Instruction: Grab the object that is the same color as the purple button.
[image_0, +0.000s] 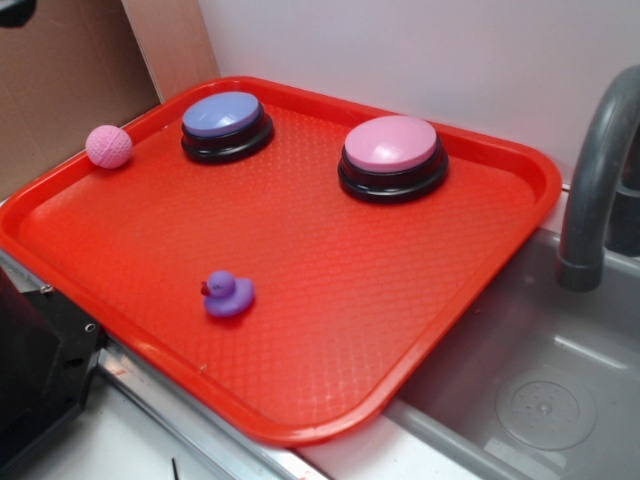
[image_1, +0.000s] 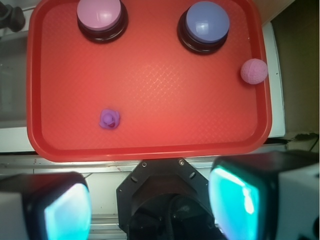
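Observation:
A tiny purple rubber duck (image_0: 229, 294) with a reddish beak sits on the red tray (image_0: 330, 330) near its front left; in the wrist view the duck (image_1: 109, 119) lies at the lower left of the tray (image_1: 150, 145). The purple button (image_0: 226, 124) stands at the tray's back left, and at the upper right in the wrist view (image_1: 206, 24). My gripper (image_1: 150, 210) is open and empty, high above, short of the tray's near edge. Its teal pads (image_1: 67, 212) stand wide apart. The gripper is not seen in the exterior view.
A pink-topped button (image_0: 392, 155) stands at the tray's back right. A pink textured ball (image_0: 108, 146) rests at the far left rim. A grey sink (image_0: 540, 380) and faucet (image_0: 598, 170) lie to the right. The black robot base (image_0: 35, 370) is at the lower left.

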